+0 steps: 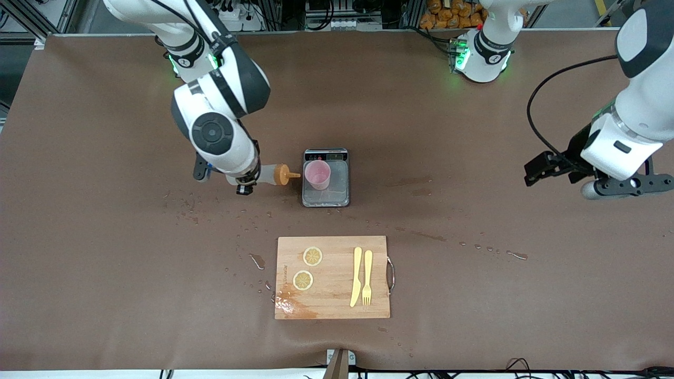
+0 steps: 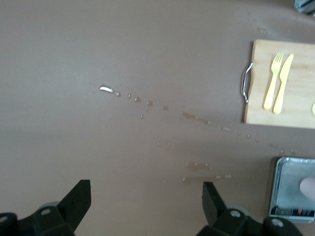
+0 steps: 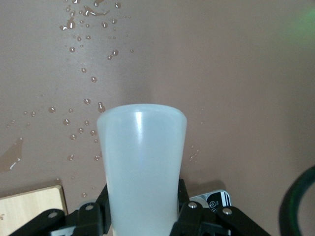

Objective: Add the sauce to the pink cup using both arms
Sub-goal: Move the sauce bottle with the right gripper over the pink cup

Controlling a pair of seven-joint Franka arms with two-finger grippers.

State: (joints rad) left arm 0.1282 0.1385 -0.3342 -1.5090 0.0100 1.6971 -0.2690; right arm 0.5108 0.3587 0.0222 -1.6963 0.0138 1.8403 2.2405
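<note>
the right gripper (image 1: 246,184) holds the sauce bottle (image 1: 275,175) sideways, beside the pink cup (image 1: 318,175) on the scale (image 1: 337,196). sauce could miss (nozzle not over it). the left gripper (image 2: 146,196) waits wide open, holding nothing.

Matt brown table cover (image 1: 474,295) spotted with glossy droplets (image 3: 88,78); grained wooden cutting board (image 1: 334,310) fitted with metal handle (image 2: 246,82); translucent smooth plastic noted on sauce bottle (image 3: 141,162); scale (image 1: 339,195) topped by brushed metal.
</note>
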